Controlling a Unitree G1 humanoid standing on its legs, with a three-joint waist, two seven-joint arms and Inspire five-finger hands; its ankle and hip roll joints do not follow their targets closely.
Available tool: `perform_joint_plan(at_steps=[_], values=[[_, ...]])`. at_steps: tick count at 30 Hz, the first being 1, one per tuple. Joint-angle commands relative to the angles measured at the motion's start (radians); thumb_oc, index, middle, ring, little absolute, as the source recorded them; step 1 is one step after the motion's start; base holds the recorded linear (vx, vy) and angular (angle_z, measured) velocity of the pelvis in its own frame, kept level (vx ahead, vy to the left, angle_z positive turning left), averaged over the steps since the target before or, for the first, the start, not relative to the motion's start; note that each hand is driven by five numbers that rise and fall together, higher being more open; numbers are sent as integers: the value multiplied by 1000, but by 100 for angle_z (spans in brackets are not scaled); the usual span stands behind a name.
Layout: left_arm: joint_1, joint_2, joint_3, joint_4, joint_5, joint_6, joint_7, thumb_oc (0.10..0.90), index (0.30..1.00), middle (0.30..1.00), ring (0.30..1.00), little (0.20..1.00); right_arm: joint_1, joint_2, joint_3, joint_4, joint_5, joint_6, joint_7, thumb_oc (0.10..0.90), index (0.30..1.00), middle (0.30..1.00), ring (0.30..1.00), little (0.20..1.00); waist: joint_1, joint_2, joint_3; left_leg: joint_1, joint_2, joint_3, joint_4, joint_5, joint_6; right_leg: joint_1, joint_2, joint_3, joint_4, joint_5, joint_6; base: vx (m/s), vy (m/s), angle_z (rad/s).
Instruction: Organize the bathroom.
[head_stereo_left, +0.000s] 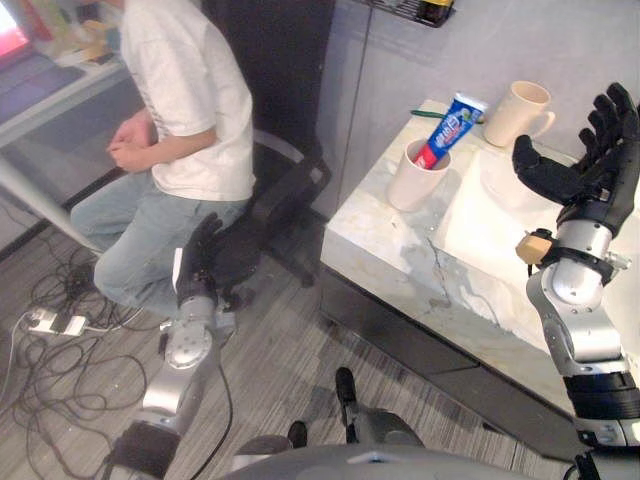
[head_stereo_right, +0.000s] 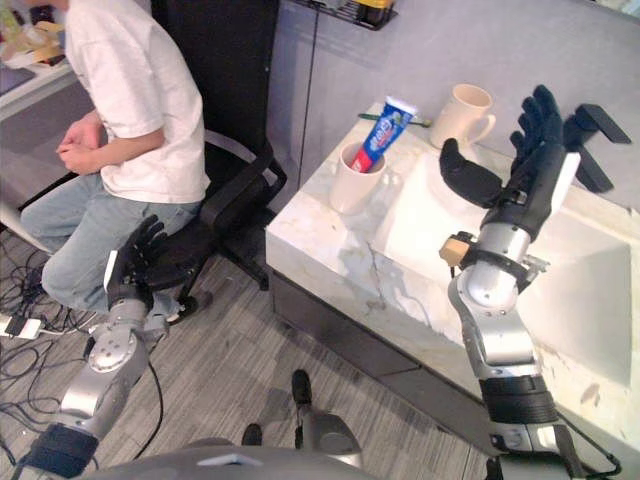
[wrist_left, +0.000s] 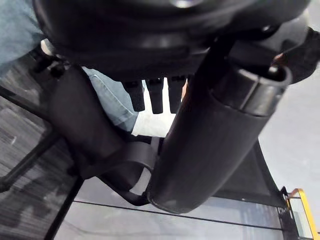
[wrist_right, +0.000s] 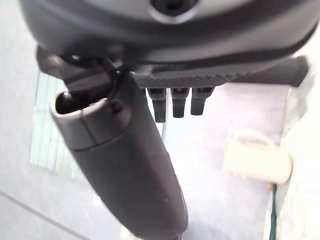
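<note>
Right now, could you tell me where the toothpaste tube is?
The toothpaste tube stands tilted in a white cup on the marble counter, left of the mug.

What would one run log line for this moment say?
right hand: open, raised over sink | left hand: open, low by chair | toothpaste: in cup | mug: on counter
</note>
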Motion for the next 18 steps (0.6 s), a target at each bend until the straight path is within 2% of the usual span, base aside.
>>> perform_joint_plan(at_steps=[1,3,5,6,8,10,11,13,14,17,18], values=[[-99,59,64,14,114,-136,32,800,900,900,900,900,-20,-35,-178,-46,38,-202,-80,800,900,900,900,900,-31,-2,-61,-43,36,32,-27,-4,6,-55,-32,-30,114,-35,81,-236,122,-16],[-115,72,89,71,134,-130,52,800,900,900,900,900,11,-44,-231,-32,69,-229,-113,800,900,900,900,900,-43,-4,-56,-47,39,67,-29,-5,5,-78,-43,-56,149,-1,87,-249,76,-26],[-124,83,111,119,136,-123,71,800,900,900,900,900,27,-61,-263,-6,109,-249,-127,800,900,900,900,900,-48,-1,-56,-54,47,99,-29,1,8,-83,-45,-90,204,-11,86,-188,54,-42],[-125,85,118,144,131,-125,79,800,900,900,900,900,32,-67,-275,3,118,-255,-139,800,900,900,900,900,-49,5,-58,-56,53,111,-29,2,9,-74,-42,-107,240,-28,86,-250,84,-54],[-134,94,150,254,141,-138,130,800,900,900,900,900,51,-110,-341,68,131,-267,-207,800,900,900,900,900,-38,22,-65,-85,66,164,-29,25,14,-43,-56,-186,409,-123,70,-290,97,-52],[-125,91,181,304,118,-145,160,800,900,900,900,900,64,-123,-384,103,133,-256,-242,800,900,900,900,900,-21,29,-73,-114,77,204,-29,40,17,-17,-72,-242,498,-165,67,-239,59,-55],[-110,91,208,332,134,-149,179,800,900,900,900,900,73,-126,-404,128,123,-259,-258,800,900,900,900,900,-6,24,-80,-131,73,233,-29,42,16,10,-83,-260,541,-205,74,-291,-3,-81],[-73,105,259,384,141,-161,202,800,900,900,900,900,93,-124,-442,173,120,-261,-281,800,900,900,900,900,21,5,-101,-186,68,285,-29,54,14,94,-83,-276,542,-234,89,-265,-63,-93],[-44,100,293,417,94,-171,201,800,900,900,900,900,110,-111,-455,205,116,-270,-294,800,900,900,900,900,31,-13,-112,-215,59,315,-29,60,16,145,-65,-268,518,-251,100,-240,-83,-102],[-17,88,318,506,81,-213,228,800,900,900,900,900,118,-102,-466,273,128,-247,-291,800,900,900,900,900,39,-27,-125,-244,56,338,-29,67,14,189,-45,-258,467,-261,103,-233,-108,-83],[-5,95,328,574,40,-211,244,800,900,900,900,900,129,-98,-463,335,145,-218,-290,800,900,900,900,900,42,-32,-132,-264,59,350,-29,85,-3,226,-29,-249,364,-291,85,-273,-194,-58]])
